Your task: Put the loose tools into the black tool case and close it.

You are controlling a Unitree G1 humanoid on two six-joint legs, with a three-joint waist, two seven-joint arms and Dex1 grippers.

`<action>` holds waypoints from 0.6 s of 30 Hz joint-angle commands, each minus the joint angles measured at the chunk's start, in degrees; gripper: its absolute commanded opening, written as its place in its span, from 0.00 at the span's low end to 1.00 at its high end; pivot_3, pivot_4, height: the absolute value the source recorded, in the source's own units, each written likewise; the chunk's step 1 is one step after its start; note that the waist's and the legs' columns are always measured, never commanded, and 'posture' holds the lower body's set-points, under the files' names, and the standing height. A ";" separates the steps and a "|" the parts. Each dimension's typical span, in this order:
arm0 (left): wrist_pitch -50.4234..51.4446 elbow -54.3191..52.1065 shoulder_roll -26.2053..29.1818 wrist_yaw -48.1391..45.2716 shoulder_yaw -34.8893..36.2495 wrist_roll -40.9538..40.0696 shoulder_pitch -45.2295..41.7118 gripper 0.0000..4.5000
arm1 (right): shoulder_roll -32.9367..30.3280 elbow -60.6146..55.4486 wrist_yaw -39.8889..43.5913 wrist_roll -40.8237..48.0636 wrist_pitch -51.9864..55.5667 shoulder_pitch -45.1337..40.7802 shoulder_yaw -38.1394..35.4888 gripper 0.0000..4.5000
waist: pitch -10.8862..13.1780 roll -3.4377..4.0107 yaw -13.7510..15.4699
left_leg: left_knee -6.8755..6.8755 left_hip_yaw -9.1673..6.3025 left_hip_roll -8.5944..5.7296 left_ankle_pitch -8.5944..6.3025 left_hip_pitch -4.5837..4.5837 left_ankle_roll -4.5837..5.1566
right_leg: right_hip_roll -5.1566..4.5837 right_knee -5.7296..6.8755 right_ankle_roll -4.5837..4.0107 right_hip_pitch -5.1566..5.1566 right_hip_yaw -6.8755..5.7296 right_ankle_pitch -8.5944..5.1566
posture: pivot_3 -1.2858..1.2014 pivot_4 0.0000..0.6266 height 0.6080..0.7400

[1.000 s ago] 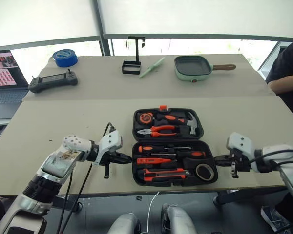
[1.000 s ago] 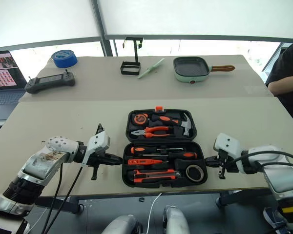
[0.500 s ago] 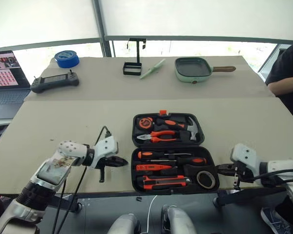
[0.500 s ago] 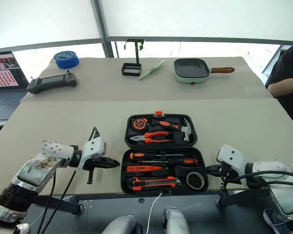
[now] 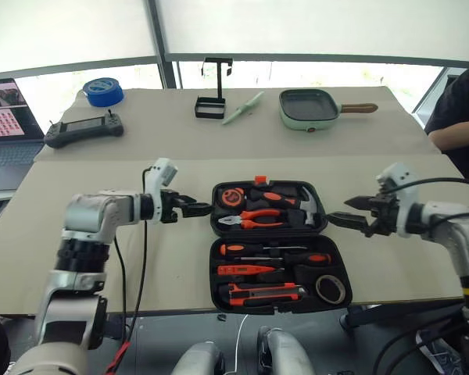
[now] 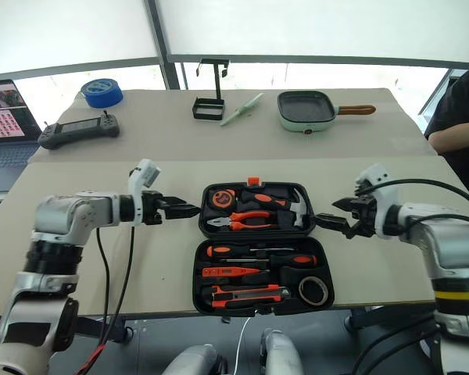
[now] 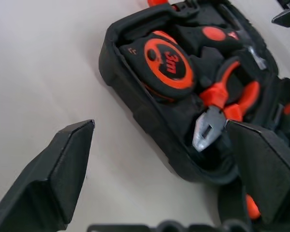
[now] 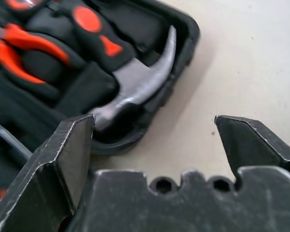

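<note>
We are hovering with both arms at the far half of the black tool case (image 5: 275, 242), which is lying open flat on the table (image 5: 102, 203); our left gripper (image 5: 194, 208) is sitting just beside that half's left wall, jaws spread wide and holding nothing; our right gripper (image 5: 349, 212) is mirroring it just off the right wall, equally wide and empty; the loose tools are all resting in the near half, below and between our two grippers: the two screwdrivers (image 5: 270, 252), the tester screwdriver (image 5: 246, 269), the utility knife (image 5: 266, 294) and the tape roll (image 5: 330, 288) look seated in their slots; so we are judging the loading done and the closing still ahead; the far half is carrying the tape measure (image 7: 168, 63), pliers (image 7: 222, 108) and hammer (image 8: 135, 87), so we are expecting it to feel hefty and stiff, hard smooth plastic that could slip between black fingers; we are favouring a hold on the outer side walls of that far half, one gripper each side, folding it toward us over the hinge.
</note>
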 commanded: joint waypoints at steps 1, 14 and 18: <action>-1.69 1.84 -0.95 2.06 -1.10 1.69 -1.22 0.99 | 1.13 3.51 -2.18 -1.28 1.75 -4.07 0.60 0.99 | 0.00 0.00 -0.10 | 0.01 0.01 0.00 0.00 0.01 0.00 | 0.00 -0.02 0.00 0.00 0.00 0.00 | 0.52 0.24 1.00; -1.53 -2.51 -1.91 3.39 -1.70 0.81 3.50 0.33 | 5.52 3.79 -3.68 -1.69 4.40 -5.30 2.79 0.37 | -0.04 0.06 -0.14 | 0.02 0.01 0.01 0.07 0.32 -0.17 | 0.00 -0.02 -0.07 0.17 0.07 0.02 | 0.52 0.24 1.00; -0.82 -3.49 -2.28 3.88 -0.91 0.26 3.81 0.03 | 5.66 2.44 -3.50 -1.36 5.48 -5.14 3.34 0.05 | -0.13 0.11 0.13 | 0.02 0.00 0.01 0.07 0.46 -0.18 | 0.00 -0.01 -0.06 0.31 0.12 0.02 | 0.52 0.24 1.00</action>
